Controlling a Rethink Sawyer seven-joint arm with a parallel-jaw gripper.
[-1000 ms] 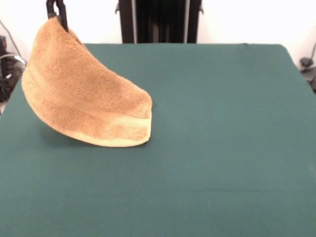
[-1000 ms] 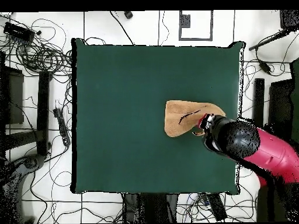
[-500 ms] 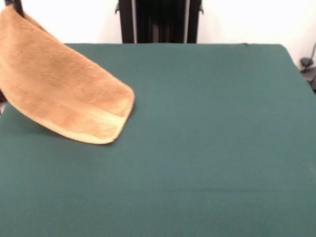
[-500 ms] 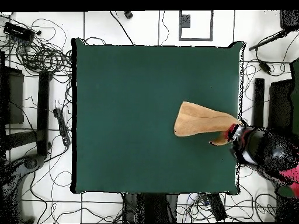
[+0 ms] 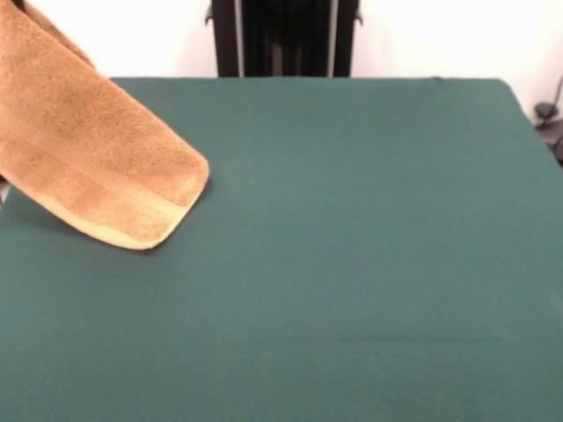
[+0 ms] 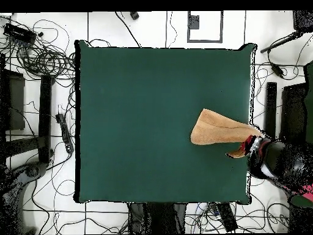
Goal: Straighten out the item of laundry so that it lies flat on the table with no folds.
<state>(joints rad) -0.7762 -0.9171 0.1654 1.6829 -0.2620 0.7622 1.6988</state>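
The golden-tan towel [image 5: 88, 167] hangs folded, lifted at the front view's top left corner. Its lower end with the woven band [image 5: 132, 215] trails on the dark green table [image 5: 369, 220] near the left edge. In the overhead view the towel [image 6: 217, 128] stretches from the table [image 6: 140, 110] out to its right edge. My gripper [image 6: 247, 145] holds the towel's end there, just past the table's edge. In the front view the gripper is above the picture's top. The white tag does not show.
The robot's black pedestal [image 5: 283, 37] stands at the table's far side. The arm's dark wrist [image 6: 275, 162] hangs beyond the table's right edge in the overhead view. Cables [image 6: 43, 55] and black stands [image 6: 46, 116] lie on the floor around the table.
My gripper has pulled the towel sideways, toward and past the table's edge, left in the front view. The towel's trailing end has slid after it and looks narrower.
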